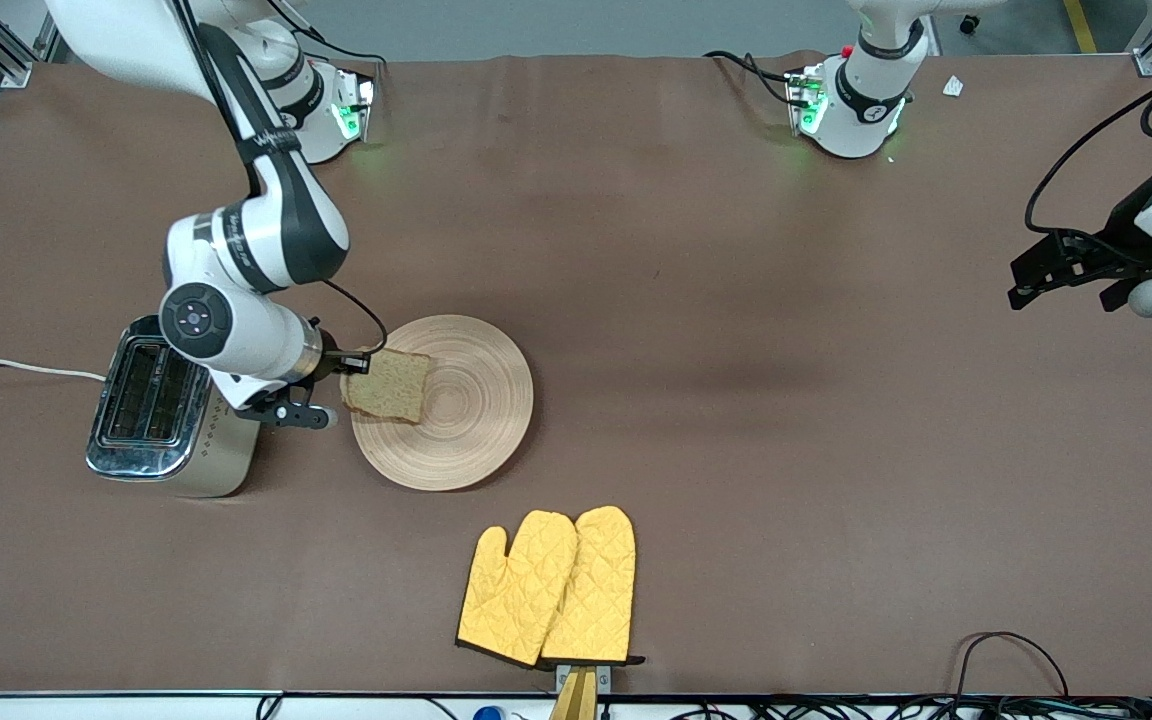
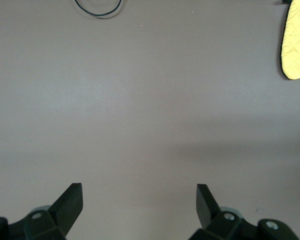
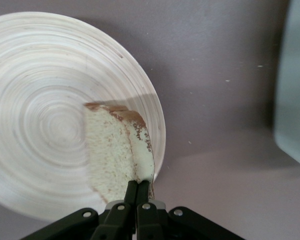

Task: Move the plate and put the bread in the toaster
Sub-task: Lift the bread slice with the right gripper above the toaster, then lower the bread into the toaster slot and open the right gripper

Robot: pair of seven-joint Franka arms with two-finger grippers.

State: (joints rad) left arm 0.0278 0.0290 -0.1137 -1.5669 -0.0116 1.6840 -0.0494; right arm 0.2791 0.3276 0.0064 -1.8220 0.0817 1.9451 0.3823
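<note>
The right end effector (image 1: 354, 368) is pinched on the crust edge of the bread (image 1: 388, 385), holding the slice over the rim of the plate (image 1: 476, 420) on the side facing the toaster (image 1: 161, 410). In the right wrist view the fingers (image 3: 131, 192) sit almost together with only the thin slice edge between them, and the bread (image 3: 112, 150) hangs tilted above the plate (image 3: 40, 75). The plate lies near the middle of the worktop (image 1: 736, 400), somewhat toward the right arm's end; the toaster stands just beside it, closer to that end's edge, slots upward.

The bread looks light, soft and crumbly. A grip on one edge may let it sag or tear, so a gentle, steady carry seems wise, with the slice turned vertical before it meets a slot. The crust is likely the firmest place to hold. The plate looks stiff and flat, best taken at its rim.

The left end effector (image 1: 1061, 270) waits spread apart over the left arm's edge of the worktop. Yellow mitts (image 1: 548, 585) lie near the front edge.
</note>
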